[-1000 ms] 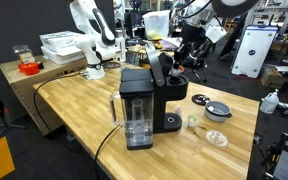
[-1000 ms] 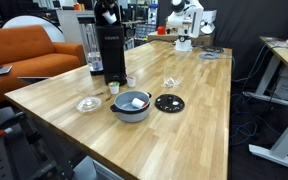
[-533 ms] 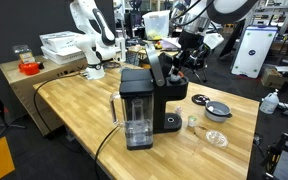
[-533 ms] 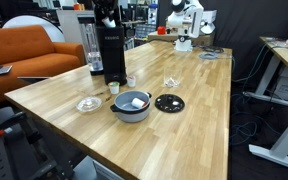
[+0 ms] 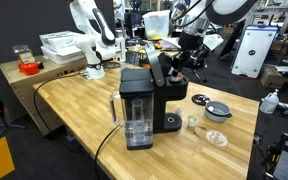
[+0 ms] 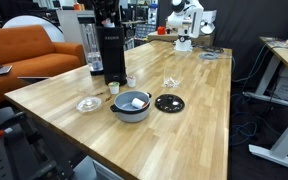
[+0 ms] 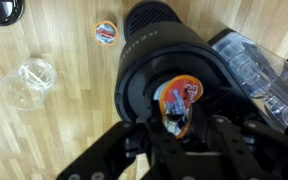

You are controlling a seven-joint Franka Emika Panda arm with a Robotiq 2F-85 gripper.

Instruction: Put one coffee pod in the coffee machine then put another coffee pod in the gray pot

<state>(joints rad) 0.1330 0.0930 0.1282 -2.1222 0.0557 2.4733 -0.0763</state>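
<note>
Two pods show in the wrist view. Going L to R there: black disc (image 7: 2, 10) in the top corner, then a clear dish (image 7: 32, 82) on bare wood. Next is the second pod (image 7: 105, 32), alone on the table w/ its orange-red top up, near the coffee machine (image 7: 149, 55) but not touching it. Then comes the machine's round brew chamber, lid up, w/ the first pod (image 7: 179, 98) in it, red-marked top facing the camera. The gripper (image 7: 181, 128) hangs right over that pod. Its fingers (image 7: 144, 148) frame the pod on either side, but it's too dark to tell whether they pinch it or are clear of it. Water tank (image 7: 256, 70) sits at far R. The gray pot (image 6: 131, 104) isn't in the wrist view; in an exterior view it sits just beside the disc.

Step in hand, as I read it: seating pod no. 1 in the chamber. To do it well:
- Check the pod lies flat and centred in the ring, not cocked on the rim.
- Spread the jaws fully before lifting. It's a tiny, light thing and may cling to a pad.
- Go straight up, clear of the raised lid, then across to pod no. 2.
</note>
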